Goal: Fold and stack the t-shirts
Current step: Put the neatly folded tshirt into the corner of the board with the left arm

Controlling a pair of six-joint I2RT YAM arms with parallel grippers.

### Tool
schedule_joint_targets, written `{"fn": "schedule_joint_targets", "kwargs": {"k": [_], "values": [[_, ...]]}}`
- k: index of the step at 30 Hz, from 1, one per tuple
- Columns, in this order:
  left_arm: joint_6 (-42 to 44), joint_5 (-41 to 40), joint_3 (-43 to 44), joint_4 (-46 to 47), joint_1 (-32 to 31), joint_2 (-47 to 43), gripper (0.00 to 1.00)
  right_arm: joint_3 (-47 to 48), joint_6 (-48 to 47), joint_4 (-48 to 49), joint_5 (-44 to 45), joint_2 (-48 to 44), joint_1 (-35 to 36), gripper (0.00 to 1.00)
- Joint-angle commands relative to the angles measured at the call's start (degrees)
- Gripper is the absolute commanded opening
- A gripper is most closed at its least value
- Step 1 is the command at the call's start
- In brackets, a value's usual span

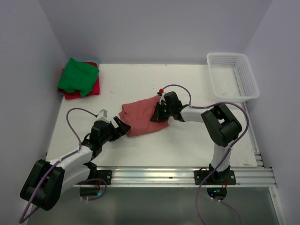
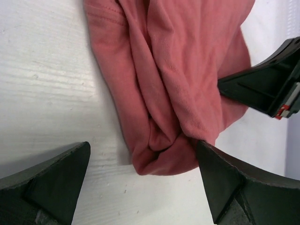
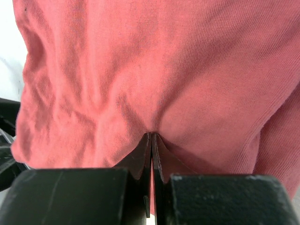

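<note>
The faded brick-red t-shirt (image 1: 140,116) lies bunched in the middle of the table. My right gripper (image 1: 156,114) is shut on its right edge; in the right wrist view the cloth (image 3: 154,70) fills the frame and a pinch of it sits between the closed fingertips (image 3: 152,138). My left gripper (image 1: 123,126) is open at the shirt's near-left corner; in the left wrist view that folded corner (image 2: 164,154) lies between the spread fingers (image 2: 220,178), the right finger touching it. The green t-shirt (image 1: 77,76) lies folded on the red-pink t-shirt (image 1: 91,88) at the far left.
A white mesh basket (image 1: 233,76) stands at the far right corner. White walls close in the table on the left, back and right. The right gripper's fingers (image 2: 262,86) show at the right of the left wrist view.
</note>
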Motion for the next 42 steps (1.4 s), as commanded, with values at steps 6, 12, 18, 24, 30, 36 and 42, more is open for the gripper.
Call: {"fn": "schedule_joint_targets", "kwargs": {"k": [6,12,18,24,30,36,42], "values": [[-12.38,9.92,-8.17,26.54,3.84,11.5,1.0,-1.11,-3.4,-3.71,5.33,0.78,0.18,0.0],[-15.45,6.93,-9.31,26.11,4.37,6.54,1.0,-0.76,-4.02,-4.14,5.5,0.96,0.27,0.0],[-14.23,2.45,-9.84,11.47,4.72,-10.25,1.0,-0.59,-4.11,-4.15,5.15,1.84,0.18,0.0],[-13.79,2.35,-11.34,12.15,6.04,-4.44,1.0,-0.15,-3.67,-3.79,4.97,2.45,0.18,0.0],[-13.09,3.24,-6.68,12.48,6.31,3.25,1.0,-0.5,-3.93,-4.23,5.68,1.49,0.18,0.0],[-12.65,2.18,-5.1,17.21,6.31,8.58,1.0,-0.85,-3.93,-3.97,5.59,1.49,0.18,0.0],[-15.02,2.97,-2.64,27.58,6.31,22.22,1.0,-0.76,-3.76,-3.88,5.33,1.66,0.18,0.0]]}}
